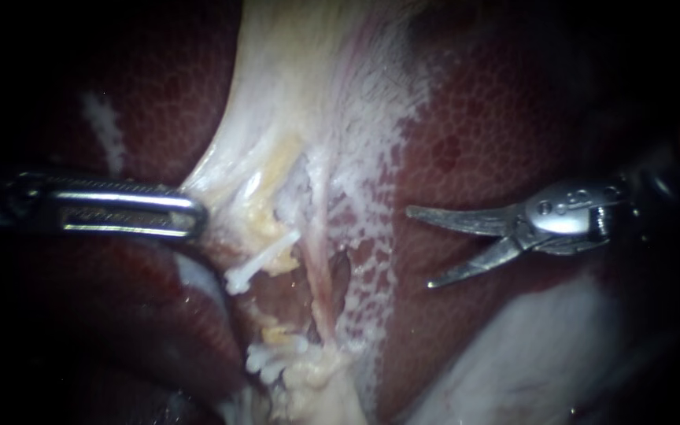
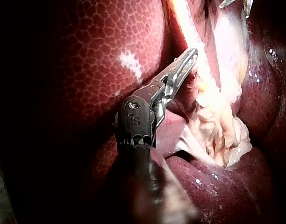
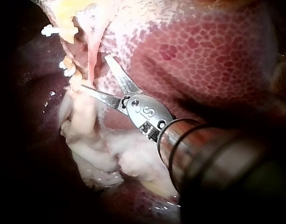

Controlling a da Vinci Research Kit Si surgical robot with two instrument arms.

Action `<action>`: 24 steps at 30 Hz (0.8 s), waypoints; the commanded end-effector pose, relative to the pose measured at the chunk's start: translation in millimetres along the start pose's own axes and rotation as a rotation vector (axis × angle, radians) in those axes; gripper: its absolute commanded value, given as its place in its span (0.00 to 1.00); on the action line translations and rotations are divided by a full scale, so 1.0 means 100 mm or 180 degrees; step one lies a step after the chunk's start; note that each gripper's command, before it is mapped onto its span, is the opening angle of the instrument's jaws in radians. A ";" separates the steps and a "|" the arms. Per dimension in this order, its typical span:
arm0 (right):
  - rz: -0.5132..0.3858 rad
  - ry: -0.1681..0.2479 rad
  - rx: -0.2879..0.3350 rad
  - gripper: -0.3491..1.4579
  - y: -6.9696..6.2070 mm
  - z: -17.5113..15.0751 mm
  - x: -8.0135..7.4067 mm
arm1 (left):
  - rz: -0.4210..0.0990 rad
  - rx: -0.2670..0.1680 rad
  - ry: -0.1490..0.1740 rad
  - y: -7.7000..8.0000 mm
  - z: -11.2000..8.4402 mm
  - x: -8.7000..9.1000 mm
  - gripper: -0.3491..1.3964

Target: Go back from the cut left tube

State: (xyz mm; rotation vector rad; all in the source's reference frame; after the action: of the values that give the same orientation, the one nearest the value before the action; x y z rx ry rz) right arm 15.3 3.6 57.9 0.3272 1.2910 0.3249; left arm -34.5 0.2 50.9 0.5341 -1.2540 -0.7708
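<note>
Right instrument (image 1: 419, 248) sat right of centre, claw wide and empty, clear of the cut left tube (image 1: 265, 260) at lower centre; left instrument (image 1: 190, 214) pinched pale tissue (image 1: 222, 177), likely for tension

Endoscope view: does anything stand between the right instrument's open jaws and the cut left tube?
Yes. A thin pink tube runs between the right instrument and the clipped stumps of the cut left tube. The open jaws hang over the liver, apart from that tube.
</note>
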 end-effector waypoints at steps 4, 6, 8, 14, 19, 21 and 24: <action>-0.0049 -0.0003 0.0004 0.99 -0.002 -0.001 0.004 | -0.0001 -0.0002 0.0000 0.000 0.000 0.000 0.00; -0.0068 -0.0003 0.0004 0.99 -0.002 -0.002 0.005 | -0.0001 -0.0002 0.0000 0.000 0.001 0.000 0.00; -0.0068 -0.0003 0.0004 0.99 -0.002 -0.002 0.005 | 0.0000 -0.0002 0.0000 0.000 0.001 0.001 0.00; -0.0069 -0.0003 0.0003 0.99 -0.003 -0.001 0.004 | 0.0012 -0.0008 -0.0001 0.006 0.005 0.008 0.00; -0.0072 0.0002 0.0021 0.99 -0.004 -0.001 0.003 | 0.0026 -0.0013 -0.0011 0.017 0.010 0.017 0.00; -0.0073 0.0002 0.0021 0.99 -0.004 -0.001 0.003 | 0.0049 -0.0016 -0.0011 0.022 0.012 0.020 0.00; -0.0073 0.0002 0.0020 0.99 -0.004 -0.001 0.002 | 0.0025 -0.0041 0.0003 0.029 0.018 0.028 0.00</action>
State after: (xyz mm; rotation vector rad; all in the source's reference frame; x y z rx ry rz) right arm 15.4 3.3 57.5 0.3173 1.2955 0.3013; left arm -35.3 -0.1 55.5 0.5178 -1.2513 -0.7672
